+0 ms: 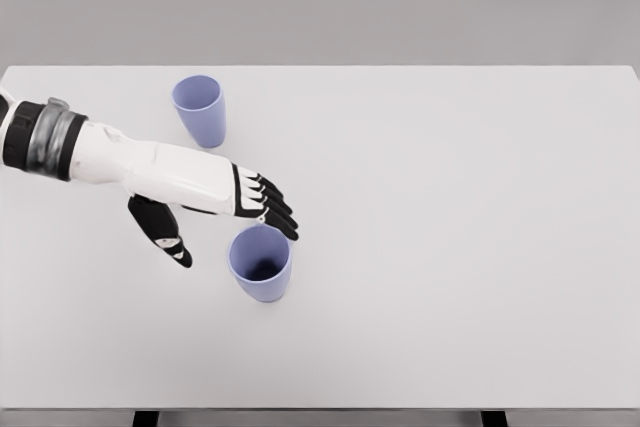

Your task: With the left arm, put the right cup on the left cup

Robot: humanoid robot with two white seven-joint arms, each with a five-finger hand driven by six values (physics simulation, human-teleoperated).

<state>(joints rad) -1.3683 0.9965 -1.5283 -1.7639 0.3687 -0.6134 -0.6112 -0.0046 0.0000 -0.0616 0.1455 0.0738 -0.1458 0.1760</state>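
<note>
Two lavender cups stand upright on the white table (pixel 450 197). One cup (pixel 199 110) is at the back left. The other cup (pixel 261 263) is nearer the front, right of the first. My left hand (pixel 232 222) comes in from the left and hovers just above and left of the nearer cup's rim. Its black fingers (pixel 272 205) are spread over the rim and the thumb (pixel 165 235) hangs down to the left; it holds nothing.
The table's front edge runs along the bottom of the view, with dark legs showing under it. Grey wall lies behind the table's far edge.
</note>
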